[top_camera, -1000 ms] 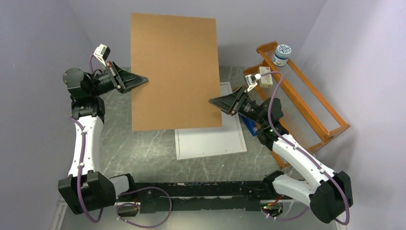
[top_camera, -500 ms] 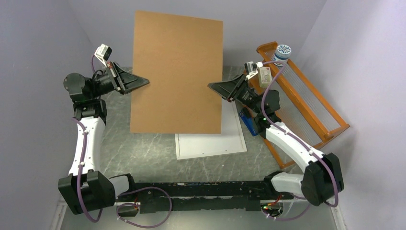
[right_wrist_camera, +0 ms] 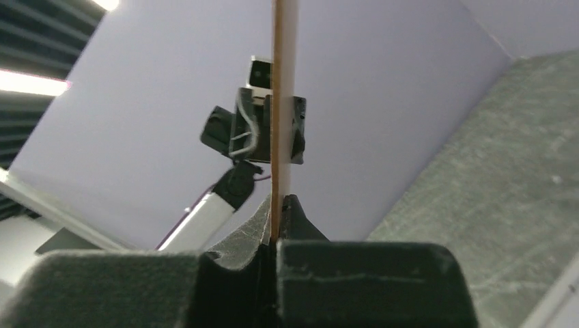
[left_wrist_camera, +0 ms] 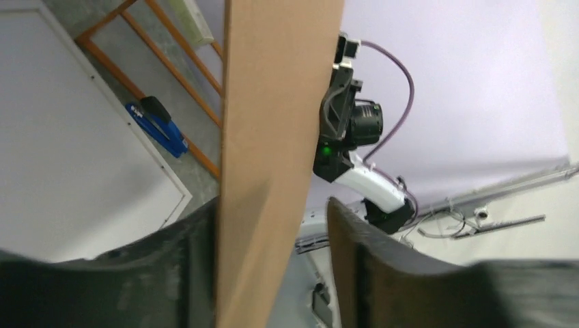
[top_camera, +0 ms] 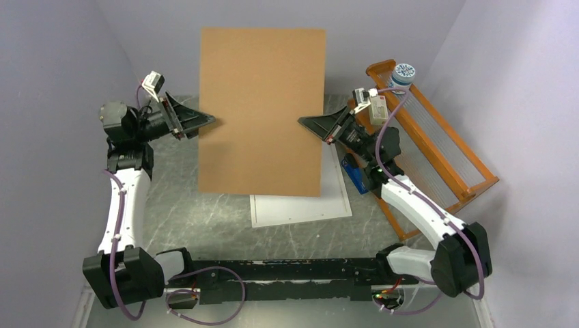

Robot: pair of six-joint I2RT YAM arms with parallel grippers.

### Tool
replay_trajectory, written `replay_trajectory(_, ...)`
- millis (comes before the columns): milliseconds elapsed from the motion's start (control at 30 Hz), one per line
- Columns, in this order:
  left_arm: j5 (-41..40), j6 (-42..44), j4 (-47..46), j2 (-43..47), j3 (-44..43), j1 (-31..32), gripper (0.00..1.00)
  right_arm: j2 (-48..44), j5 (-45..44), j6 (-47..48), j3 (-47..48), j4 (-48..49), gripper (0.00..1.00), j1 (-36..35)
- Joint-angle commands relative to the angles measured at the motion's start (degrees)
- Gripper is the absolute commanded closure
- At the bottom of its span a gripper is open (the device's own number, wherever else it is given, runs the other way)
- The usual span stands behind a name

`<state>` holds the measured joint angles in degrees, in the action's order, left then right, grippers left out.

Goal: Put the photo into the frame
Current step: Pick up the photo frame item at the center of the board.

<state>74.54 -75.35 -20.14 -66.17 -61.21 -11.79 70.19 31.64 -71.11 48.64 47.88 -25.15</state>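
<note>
The frame (top_camera: pixel 300 207) lies flat near the middle of the marble-patterned bench (top_camera: pixel 191 212), a pale rectangle with a thin silvery-white rim and a plain white inside. Its far part is hidden behind the brown backing board (top_camera: pixel 261 113). The photo cannot be made out as a separate sheet. The board is held up on edge above the far half of the bench, its broad plain face toward the top camera. The right hand (top_camera: pixel 304 121) is clamped tight on the board's right edge. The left hand (top_camera: pixel 209 121) straddles the left edge with its fingers parted, and a gap shows beside one finger (left_wrist_camera: pixel 355 253). An orange wooden rack (top_camera: pixel 437 147) runs along the bench's right edge.
</note>
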Motion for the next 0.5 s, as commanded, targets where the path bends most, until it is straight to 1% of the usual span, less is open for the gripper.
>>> replay_trajectory(0,-8.1,27.7,30.9,2.2,-5.8,0.2,0.31,-6.2,-5.3,9.7,1.7,-16.1,1.0,1.3)
replay_trajectory(67,-15.3,38.2,44.3,1.8,-8.4,0.2,0.13,-7.6,-5.9,12.8,2.7,-23.7,1.0,2.1)
replay_trajectory(100,-18.6,41.2,48.5,1.5,-8.9,0.2,0.07,-8.1,-5.5,14.0,3.3,-27.1,1.0,2.7)
replay_trajectory(200,-25.0,44.7,52.7,0.8,-7.4,0.2,0.06,-8.7,-2.7,18.3,5.4,-37.3,1.0,5.5)
replay_trajectory(300,-28.3,44.3,52.0,0.3,-3.8,0.1,0.06,-7.1,1.4,23.4,9.4,-50.3,1.0,8.2)
replay_trajectory(367,-27.0,43.3,49.1,-0.3,-0.8,0.2,0.06,-6.3,4.2,25.7,10.4,-55.0,1.0,9.8)
replay_trajectory(467,-23.3,39.5,41.8,-2.1,5.3,0.7,0.06,-5.3,5.9,28.4,11.5,-59.8,1.0,11.3)
